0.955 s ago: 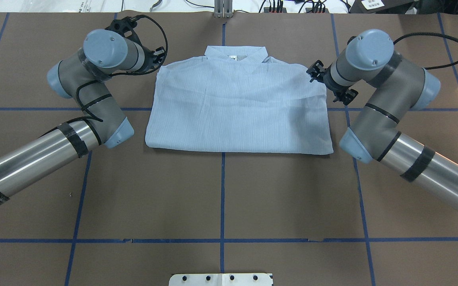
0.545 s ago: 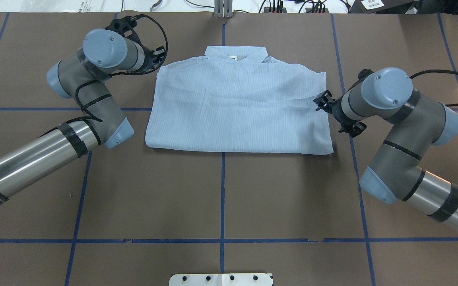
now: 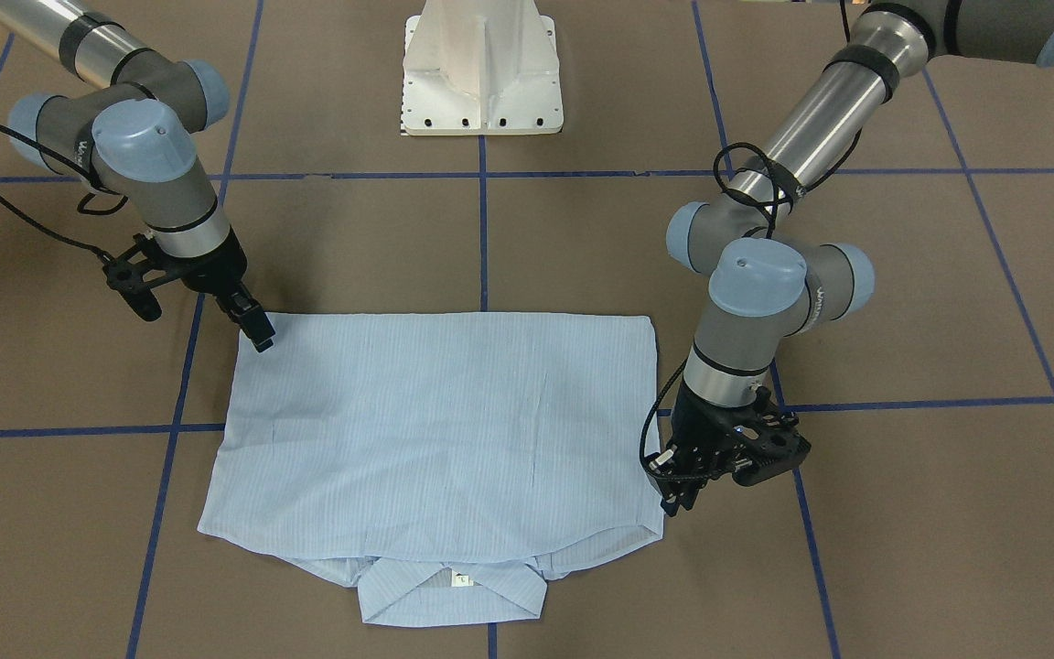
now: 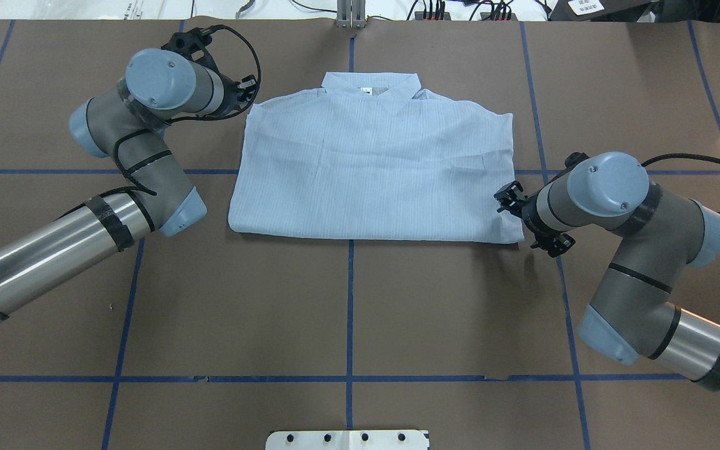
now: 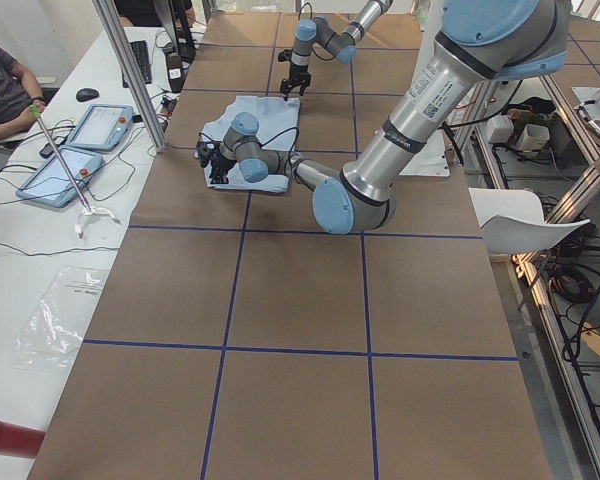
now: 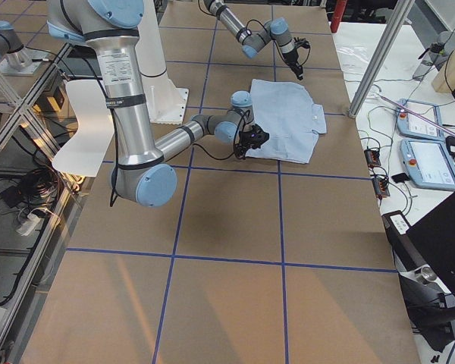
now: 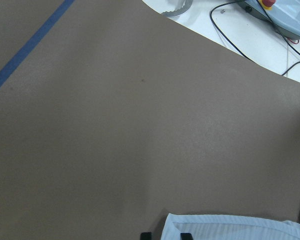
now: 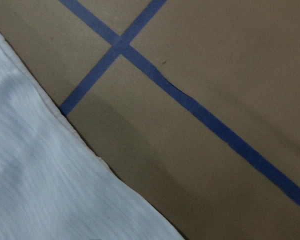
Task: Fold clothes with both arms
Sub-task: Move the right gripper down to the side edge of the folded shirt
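Observation:
The light blue striped shirt (image 4: 372, 169) lies flat, folded into a rectangle, with its collar and white tag on the far side (image 3: 435, 430). My left gripper (image 4: 249, 87) is at the shirt's far left corner (image 3: 678, 499). In the left wrist view its two fingertips (image 7: 146, 236) stand slightly apart at the shirt's corner (image 7: 230, 227). My right gripper (image 4: 505, 201) is at the shirt's near right corner (image 3: 257, 337) and looks open and empty. The right wrist view shows only the shirt's edge (image 8: 30, 175) and the table.
The brown table carries a grid of blue tape lines (image 4: 350, 312). The white pedestal base (image 3: 481, 82) stands at the robot's edge. An operators' desk with tablets (image 5: 95, 125) and cables runs along the far side, with a metal post (image 4: 350, 12) at its middle.
My right arm has swung from the shirt's far right corner back along its right edge to the near right corner. The left arm has shifted only slightly. The shirt has not moved.

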Motion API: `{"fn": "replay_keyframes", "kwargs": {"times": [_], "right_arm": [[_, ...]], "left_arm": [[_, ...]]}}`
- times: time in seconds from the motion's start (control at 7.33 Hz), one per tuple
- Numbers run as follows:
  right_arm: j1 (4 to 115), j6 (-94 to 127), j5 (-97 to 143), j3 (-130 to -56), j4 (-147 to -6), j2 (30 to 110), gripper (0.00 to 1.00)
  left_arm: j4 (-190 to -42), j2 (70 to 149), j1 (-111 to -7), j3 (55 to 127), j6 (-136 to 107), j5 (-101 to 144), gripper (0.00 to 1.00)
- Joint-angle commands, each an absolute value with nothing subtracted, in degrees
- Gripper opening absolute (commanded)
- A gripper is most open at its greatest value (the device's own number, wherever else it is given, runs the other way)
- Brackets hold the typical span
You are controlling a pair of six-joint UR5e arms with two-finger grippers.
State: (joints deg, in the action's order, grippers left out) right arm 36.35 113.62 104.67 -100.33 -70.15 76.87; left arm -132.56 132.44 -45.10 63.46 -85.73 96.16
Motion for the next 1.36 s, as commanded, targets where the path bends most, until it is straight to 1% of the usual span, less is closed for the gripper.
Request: {"fn": "replay_keyframes", "kwargs": {"times": [0.0,0.14,0.27,0.55,0.68,0.82,1.09,1.23], "right_arm": [[35.8,114.3,104.8,-101.3,-70.1,78.5,0.93],[35.1,115.1,104.6,-101.3,-70.1,78.5,0.86],[35.0,115.2,104.6,-101.2,-70.1,78.1,0.81],[34.5,115.8,104.2,-101.0,-70.1,77.6,0.73],[34.5,117.0,104.0,-101.1,-70.1,77.3,0.29],[34.4,117.3,104.1,-100.8,-70.1,77.2,0.0],[34.5,117.3,104.1,-101.2,-70.2,77.1,0.0],[34.8,117.3,104.3,-102.7,-70.7,77.4,0.0]], "left_arm": [[-132.1,132.4,-45.1,64.1,-85.8,96.2,0.32],[-131.8,131.7,-45.1,65.6,-85.7,96.3,0.32],[-131.8,130.4,-45.1,66.9,-85.6,96.3,0.32],[-131.8,130.3,-45.1,67.0,-85.5,96.3,0.32],[-131.8,130.3,-45.1,67.0,-85.5,96.2,0.32],[-131.8,130.3,-45.1,67.0,-85.5,96.2,0.32],[-131.8,130.2,-45.0,67.0,-85.5,96.1,0.32],[-131.8,129.7,-44.9,67.3,-85.5,96.2,0.32]]}}
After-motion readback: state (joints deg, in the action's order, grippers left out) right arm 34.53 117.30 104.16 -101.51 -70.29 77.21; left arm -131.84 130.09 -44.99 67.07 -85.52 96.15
